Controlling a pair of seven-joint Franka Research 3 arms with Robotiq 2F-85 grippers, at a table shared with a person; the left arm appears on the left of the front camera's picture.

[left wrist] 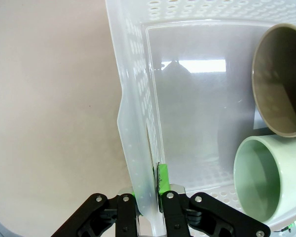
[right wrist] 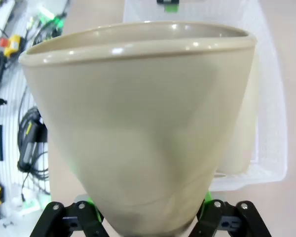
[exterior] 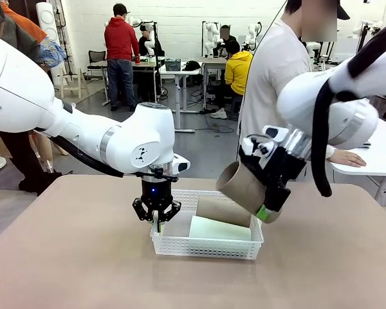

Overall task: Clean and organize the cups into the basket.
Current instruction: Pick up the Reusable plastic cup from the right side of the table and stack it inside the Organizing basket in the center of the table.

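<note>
The white lattice basket (exterior: 206, 246) sits mid-table. My left gripper (exterior: 157, 223) is shut on its left wall, and in the left wrist view the gripper (left wrist: 151, 197) pinches that wall (left wrist: 133, 123). Inside the basket lie a pale mint cup (exterior: 220, 229) and a tan cup (exterior: 222, 209) on their sides, with the mint cup (left wrist: 266, 177) and tan cup (left wrist: 281, 79) mouths facing the left wrist camera. My right gripper (exterior: 265, 207) is shut on another tan cup (exterior: 241, 187), tilted above the basket's right end. In the right wrist view the gripper (right wrist: 143, 217) clamps that cup (right wrist: 138, 123) near its base.
A person in a white top stands at the far side, one hand (exterior: 347, 158) resting on a neighbouring white table. The tan tabletop (exterior: 71, 257) spreads around the basket. The basket's rim (right wrist: 274, 123) shows behind the held cup. Cables and gear lie on the floor (right wrist: 10, 98).
</note>
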